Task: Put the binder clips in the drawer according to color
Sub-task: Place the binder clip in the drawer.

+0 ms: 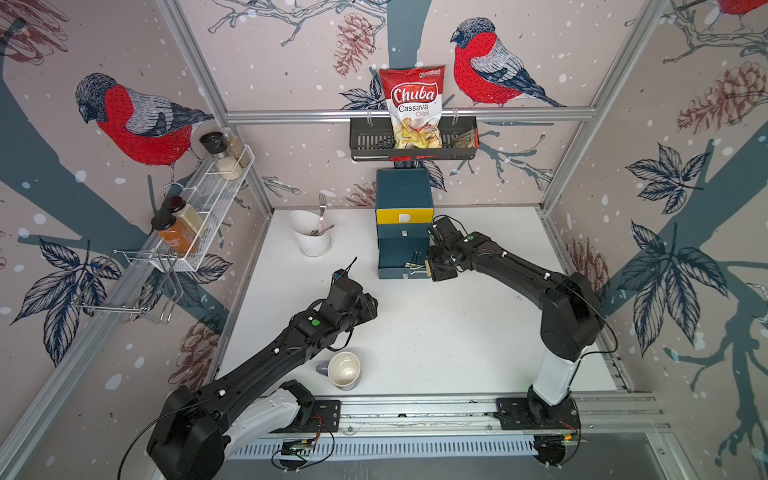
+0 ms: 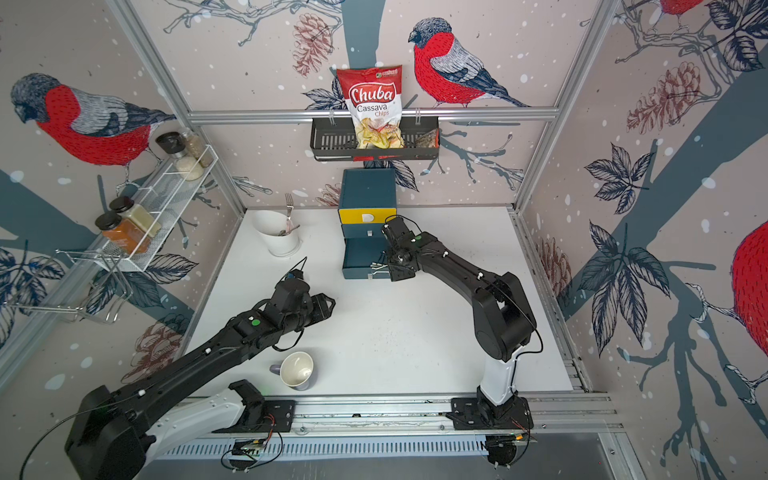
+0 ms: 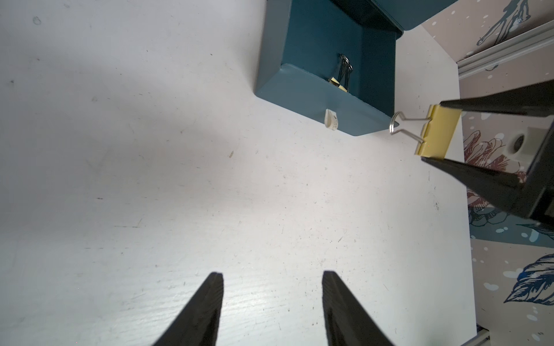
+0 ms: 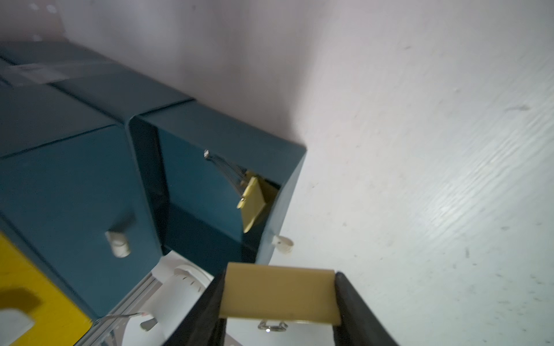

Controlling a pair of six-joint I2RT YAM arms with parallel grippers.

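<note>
The right gripper (image 3: 431, 131) pinches a yellow clip (image 4: 277, 295) just beside the open bottom drawer (image 3: 314, 96), so it should clear the wall and release beside its yellow mate (image 4: 251, 200), while the left gripper (image 3: 272, 278) hangs half-open, empty.

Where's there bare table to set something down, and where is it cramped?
Free: the broad middle of the table, bordered by the mug, the open bottom drawer and the right arm; also the strip between the utensil cup and the drawer. Cramped: the drawer's corner, where the right gripper holds a yellow binder clip.
</note>
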